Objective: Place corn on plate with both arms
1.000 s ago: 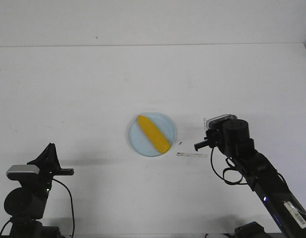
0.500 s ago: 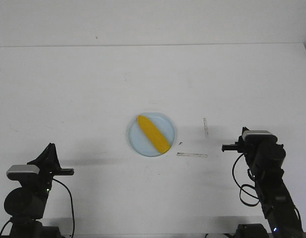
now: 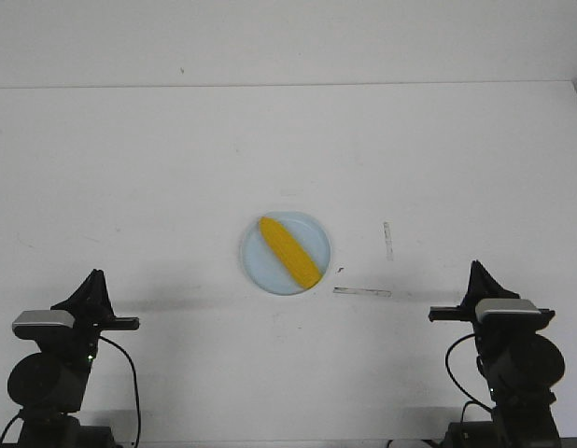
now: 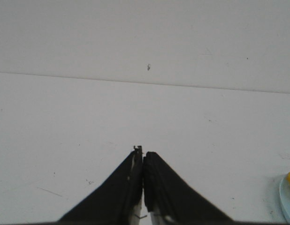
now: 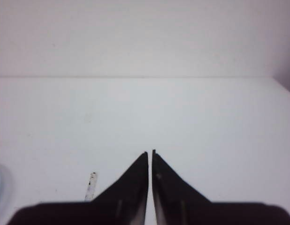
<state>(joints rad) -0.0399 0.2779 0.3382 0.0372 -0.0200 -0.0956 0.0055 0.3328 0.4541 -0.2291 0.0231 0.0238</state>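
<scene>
Both pincers are closed and empty: the left pincer (image 4: 143,161) shows its two black fingers pressed together tip to tip, and the right pincer (image 5: 150,159) shows only a hairline slit between its fingers, with nothing held. In the front view we see the left arm (image 3: 48,359) folded low at the near left corner of the bench (image 3: 158,168) and the right arm (image 3: 511,359) folded low at the near right corner, each well apart from the plate (image 3: 309,231).

We judge the placement itself complete, and the step in hand to be parking. To do it well, we keep both pincers shut and clear of the bench surface, hold each arm on its own side, and avoid any sweep toward the middle that could nudge the plate. Cables (image 3: 130,387) hanging near the arm bases should stay slack and off the work area.

The corn (image 3: 288,252) is a bright yellow cob, tapered toward its far end. It lies diagonally across the plate, from far left to near right, and spans nearly the full width. Its near end sits at or just over the rim; we cannot tell whether it overhangs. The plate is round, shallow and pale blue, near the bench centre. Two short pale strips (image 3: 361,291) lie on the bench to the right of the plate.
</scene>
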